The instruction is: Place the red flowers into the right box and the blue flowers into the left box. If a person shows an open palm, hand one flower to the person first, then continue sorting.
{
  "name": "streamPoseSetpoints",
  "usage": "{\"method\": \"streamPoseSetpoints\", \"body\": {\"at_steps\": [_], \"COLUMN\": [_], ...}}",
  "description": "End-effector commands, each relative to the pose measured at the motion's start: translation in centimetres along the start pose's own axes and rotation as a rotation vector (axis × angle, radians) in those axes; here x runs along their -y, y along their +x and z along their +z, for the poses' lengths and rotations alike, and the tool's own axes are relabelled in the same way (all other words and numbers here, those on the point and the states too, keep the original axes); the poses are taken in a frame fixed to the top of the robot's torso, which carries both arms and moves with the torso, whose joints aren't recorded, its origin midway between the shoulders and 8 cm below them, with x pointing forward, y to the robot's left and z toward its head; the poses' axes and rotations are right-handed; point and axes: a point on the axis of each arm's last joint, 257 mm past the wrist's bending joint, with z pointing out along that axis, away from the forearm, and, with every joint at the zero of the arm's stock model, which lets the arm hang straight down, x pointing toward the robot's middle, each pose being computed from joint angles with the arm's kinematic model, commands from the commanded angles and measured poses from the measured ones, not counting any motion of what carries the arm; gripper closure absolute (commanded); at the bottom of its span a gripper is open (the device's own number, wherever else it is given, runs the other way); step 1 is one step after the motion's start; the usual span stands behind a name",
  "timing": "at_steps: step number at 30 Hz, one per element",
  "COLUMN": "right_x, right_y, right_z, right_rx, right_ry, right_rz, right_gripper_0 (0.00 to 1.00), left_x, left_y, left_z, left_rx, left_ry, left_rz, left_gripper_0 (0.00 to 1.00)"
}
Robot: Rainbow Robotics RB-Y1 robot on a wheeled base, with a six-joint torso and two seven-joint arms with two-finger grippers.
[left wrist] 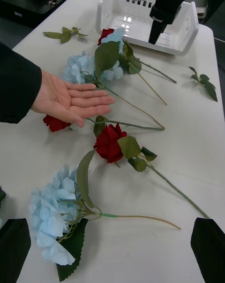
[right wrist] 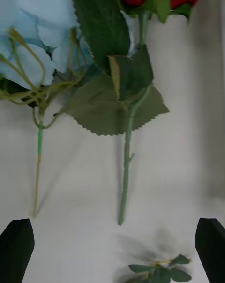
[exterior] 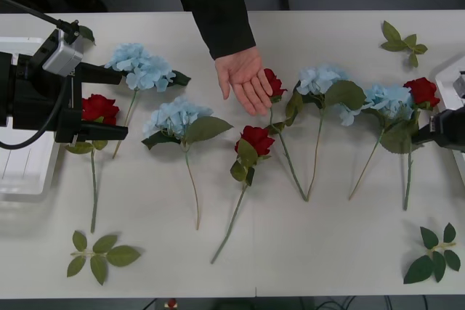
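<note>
1. A person's open palm (exterior: pixel 245 78) reaches in from the far side of the table (exterior: pixel 305 252), fingers spread flat and released, holding nothing. It lies over the middle of the row of flowers, just above a red rose (exterior: pixel 274 83).
2. The left gripper (exterior: pixel 109 103) hovers at the left end of the table with its fingers spread apart and nothing between them; a red rose (exterior: pixel 98 109) lies between the two fingers' lines.
3. The right gripper (exterior: pixel 436 127) sits at the right edge, beside the rightmost red rose (exterior: pixel 421 91); in its wrist view both fingers stand wide apart, empty, over that rose's stem (right wrist: pixel 125 170).
4. Four blue hydrangeas lie on the table: far left (exterior: pixel 139 67), left of centre (exterior: pixel 174 115), right of the palm (exterior: pixel 318 79) and near the right end (exterior: pixel 385 98).
5. Another red rose (exterior: pixel 256 139) lies at centre.
6. The left box (exterior: pixel 22 165) is at the left edge, the right box (left wrist: pixel 140 20) at the right.
7. Loose leaf sprigs (exterior: pixel 98 252) lie near the corners.
</note>
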Motion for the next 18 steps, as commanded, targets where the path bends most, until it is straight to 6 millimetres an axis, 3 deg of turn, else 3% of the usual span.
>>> {"method": "streamPoseSetpoints", "body": {"at_steps": [1,10,18], "right_x": [-1.2,-1.1,0.2], "right_y": [-2.3,-3.6,-4.1], "right_z": [0.6,4.0,6.0], "right_rx": [0.030,0.074,0.095], "right_ry": [-0.042,-0.026,0.014], "right_rz": [0.087,0.078,0.071], "right_gripper_0": [0.00,0.00,0.00], "left_x": [0.3,0.3,0.2], "left_y": [-1.0,-1.0,-0.9], "left_z": [-0.1,-0.1,-0.2], "left_rx": [0.003,0.003,0.002], "left_ry": [-0.001,-0.001,-0.003], "left_rz": [0.019,0.019,0.016], "left_gripper_0": [0.00,0.00,0.00]}}
